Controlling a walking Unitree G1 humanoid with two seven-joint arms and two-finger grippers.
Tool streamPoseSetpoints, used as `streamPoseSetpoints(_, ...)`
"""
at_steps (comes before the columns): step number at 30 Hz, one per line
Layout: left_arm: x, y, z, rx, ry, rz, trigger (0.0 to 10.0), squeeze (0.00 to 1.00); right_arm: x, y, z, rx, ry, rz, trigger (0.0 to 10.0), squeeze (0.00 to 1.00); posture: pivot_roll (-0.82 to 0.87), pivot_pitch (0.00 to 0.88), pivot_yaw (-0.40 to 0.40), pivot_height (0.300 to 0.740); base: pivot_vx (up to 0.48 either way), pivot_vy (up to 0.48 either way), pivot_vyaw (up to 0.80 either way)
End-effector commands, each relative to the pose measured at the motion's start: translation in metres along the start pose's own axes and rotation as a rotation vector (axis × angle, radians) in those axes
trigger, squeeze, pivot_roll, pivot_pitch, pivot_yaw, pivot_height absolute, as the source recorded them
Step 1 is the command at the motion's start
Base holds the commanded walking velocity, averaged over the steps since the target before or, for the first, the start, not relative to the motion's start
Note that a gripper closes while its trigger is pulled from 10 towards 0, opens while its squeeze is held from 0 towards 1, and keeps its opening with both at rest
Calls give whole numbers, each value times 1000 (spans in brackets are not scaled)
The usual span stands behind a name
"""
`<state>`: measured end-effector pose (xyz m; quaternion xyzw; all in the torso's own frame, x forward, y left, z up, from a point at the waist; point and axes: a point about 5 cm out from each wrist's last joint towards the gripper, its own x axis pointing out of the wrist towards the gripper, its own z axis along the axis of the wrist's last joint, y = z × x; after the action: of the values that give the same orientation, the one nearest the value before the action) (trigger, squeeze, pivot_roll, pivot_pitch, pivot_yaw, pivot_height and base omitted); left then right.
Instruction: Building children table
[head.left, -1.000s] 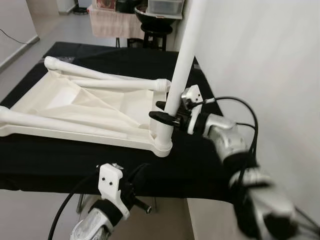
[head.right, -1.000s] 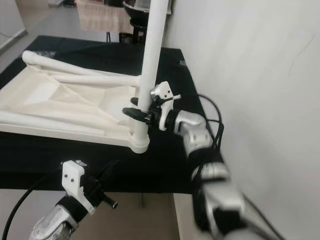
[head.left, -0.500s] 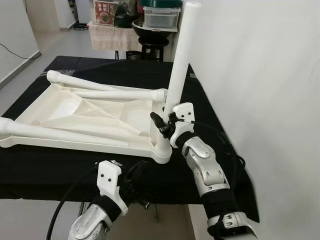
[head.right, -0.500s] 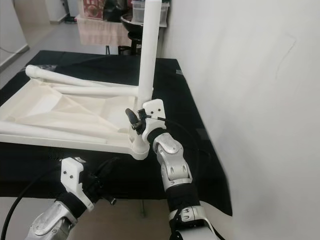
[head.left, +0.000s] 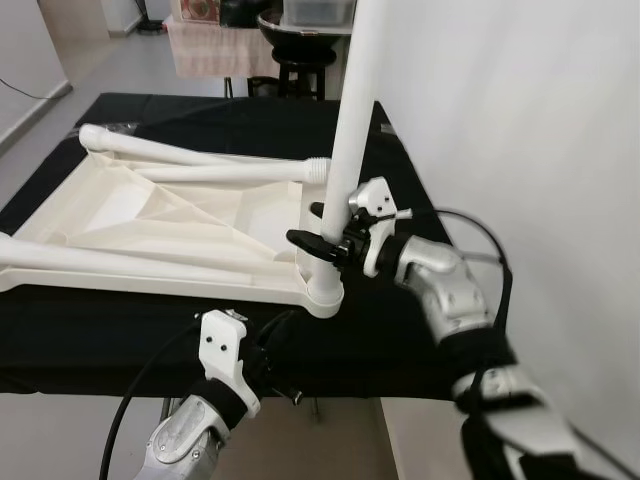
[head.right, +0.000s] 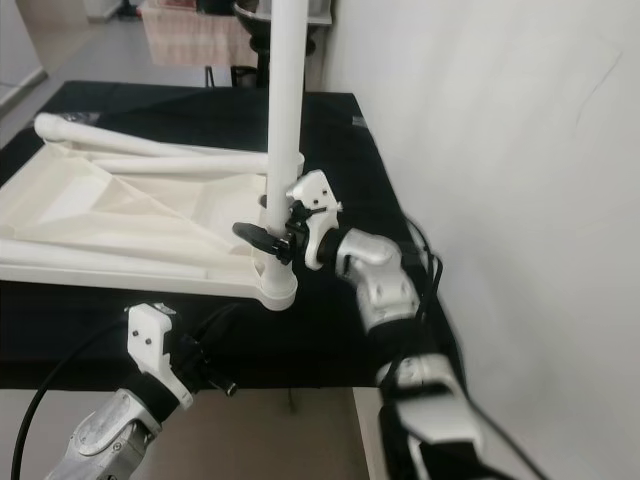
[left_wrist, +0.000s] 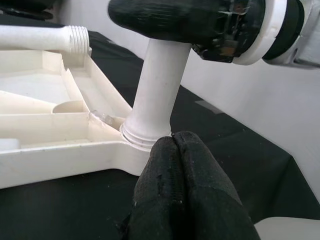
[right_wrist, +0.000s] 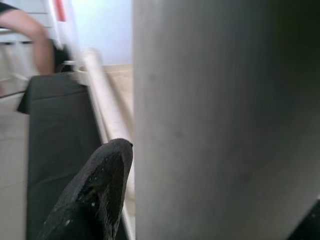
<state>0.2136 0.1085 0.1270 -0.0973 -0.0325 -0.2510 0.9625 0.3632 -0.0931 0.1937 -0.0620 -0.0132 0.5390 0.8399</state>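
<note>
Left eye view has the right gripper (head.left: 322, 228) with its jaws clamped round the upright table leg (head.left: 352, 130) just above the corner socket of the upturned tabletop (head.left: 150, 225), at about 4 o'clock on the black worktop (head.left: 100, 330); half a second ago the wrist was rolled the other way, so the leg is probably being screwed home, and looks nearly seated. Left gripper (left_wrist: 175, 165) is held above the worktop near its near edge at 6 o'clock, jaws pressed together on nothing
</note>
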Motion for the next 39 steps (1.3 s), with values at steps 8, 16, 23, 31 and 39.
streamPoseSetpoints(8, -5, -4, -5, -8, 20, -2, 10000, 0, 11, -5, -4, 34, 138, 159, 10000, 0, 119, 23, -101, 740, 0, 0, 0)
streamPoseSetpoints(16, -9, -5, -6, -11, 30, -3, 10000, 0, 1, -14, -5, 119, 98, 163, 0, 0, 125, 28, -93, 740, 0, 0, 0)
streamPoseSetpoints(23, -9, -6, -5, -14, 27, -4, 10000, 0, -17, -12, -24, 53, 83, 100, 0, 0, 100, 42, -83, 740, 0, 0, 0)
streamPoseSetpoints(31, -10, 1, -3, -9, 28, -3, 10000, 0, -19, 33, -63, 164, 101, -673, 0, 0, 65, 41, -61, 740, 0, 0, 0)
streamPoseSetpoints(39, -6, 5, -4, -2, 32, -1, 10000, 0, 11, 52, -60, 15, 133, -489, 0, 0, 77, 24, -62, 740, 0, 0, 0)
